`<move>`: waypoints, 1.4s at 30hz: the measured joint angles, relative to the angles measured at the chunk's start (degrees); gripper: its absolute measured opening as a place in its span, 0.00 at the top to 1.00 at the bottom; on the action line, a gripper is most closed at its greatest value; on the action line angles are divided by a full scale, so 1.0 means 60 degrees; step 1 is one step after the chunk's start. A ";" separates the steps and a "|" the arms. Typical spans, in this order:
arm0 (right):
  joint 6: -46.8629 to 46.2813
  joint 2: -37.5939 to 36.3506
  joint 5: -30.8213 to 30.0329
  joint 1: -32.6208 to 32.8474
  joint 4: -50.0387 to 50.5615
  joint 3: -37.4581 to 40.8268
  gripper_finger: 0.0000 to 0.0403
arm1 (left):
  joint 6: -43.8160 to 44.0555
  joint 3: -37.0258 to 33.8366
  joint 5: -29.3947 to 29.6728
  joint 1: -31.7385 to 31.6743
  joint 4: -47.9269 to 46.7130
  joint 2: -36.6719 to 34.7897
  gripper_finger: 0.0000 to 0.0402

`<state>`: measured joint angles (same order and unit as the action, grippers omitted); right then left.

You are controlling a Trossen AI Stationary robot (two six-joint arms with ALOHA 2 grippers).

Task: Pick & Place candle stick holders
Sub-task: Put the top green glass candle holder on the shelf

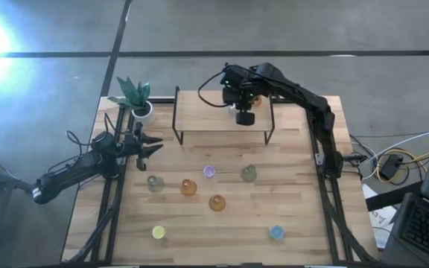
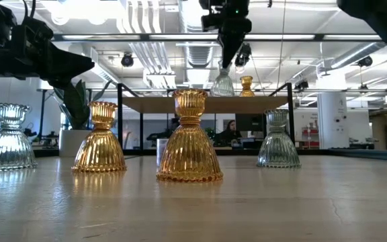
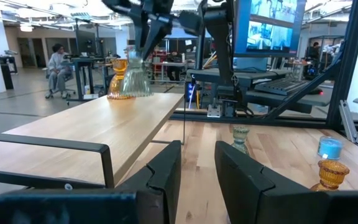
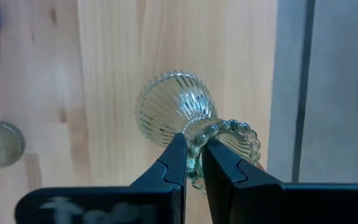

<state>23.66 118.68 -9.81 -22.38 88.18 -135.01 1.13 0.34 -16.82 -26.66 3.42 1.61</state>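
Up top, right gripper (image 4: 193, 163) on clear candle holder (image 4: 178, 111), atop shelf (image 1: 207, 113)

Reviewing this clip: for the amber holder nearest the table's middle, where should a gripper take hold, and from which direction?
Grip the amber holder at its narrow neck, just under the flared cup, coming straight down from above. It stands upright on a wide ribbed skirt too broad for the fingers. The right gripper holds the clear holder by its cup rim.
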 joint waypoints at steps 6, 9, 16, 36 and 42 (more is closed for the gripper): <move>0.0342 0.0245 -0.0003 -0.0007 -0.0015 0.0005 0.95 | 0.0000 -0.0003 0.0003 0.0001 0.0000 0.0018 0.74; 0.0384 0.0331 -0.0004 -0.0006 -0.0015 0.0005 0.93 | 0.0000 -0.0001 0.0002 -0.0003 0.0000 0.0018 0.74; 0.0560 0.0380 -0.0128 -0.0006 -0.0110 0.0007 0.80 | 0.0000 -0.0003 0.0003 -0.0003 0.0000 0.0018 0.74; -0.0691 -0.1028 -0.0612 0.0322 -0.1120 0.0009 0.63 | 0.0000 -0.0003 0.0000 -0.0001 0.0000 0.0018 0.74; -0.3121 -0.1822 0.0129 0.0497 -0.1127 0.0270 0.66 | 0.0000 -0.0003 0.0003 -0.0001 0.0000 0.0018 0.74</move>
<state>4.94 107.75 -9.03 -19.39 81.42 -133.39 1.13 0.32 -16.80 -26.66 3.42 1.72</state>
